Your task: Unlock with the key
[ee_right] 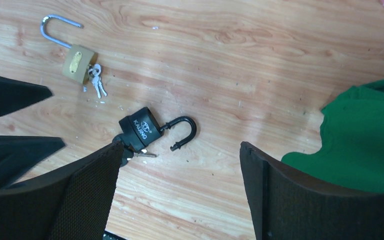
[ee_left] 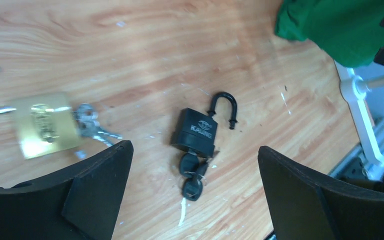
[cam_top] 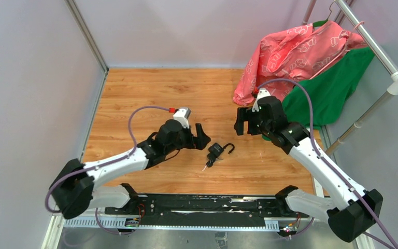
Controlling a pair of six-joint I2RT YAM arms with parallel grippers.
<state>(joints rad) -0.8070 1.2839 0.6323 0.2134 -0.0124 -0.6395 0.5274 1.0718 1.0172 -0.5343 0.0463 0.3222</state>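
**On the table (cam_top: 134,93): black lock (cam_top: 216,151) open, key (cam_top: 209,163) in**

From above: see the black lock flat on the wood, about halfway between the left and right edges, closer to the front edge than the back. With its hook swung open. Just beside it on the left, the left claw (cam_top: 199,139), spread wide, holding nothing. Near it toward the back right, the right claw (cam_top: 244,124), spread wide too, holding nothing. Over the back right corner, a pink cloth (cam_top: 295,52) and a green cloth (cam_top: 331,88).

From the left wrist: see two fingers (ee_left: 100,190) far apart, the black lock between and past them, touching neither. Key stuck in the lock's bottom, another key just below. Off to the left, a blurry gold lock (ee_left: 45,125) with silver keys (ee_left: 92,125) touching it.

From the right wrist: fingers (ee_right: 290,195) wide apart again. Black lock right by the left fingertip, key partly hidden behind it. Well apart from it, the gold lock, hook open.
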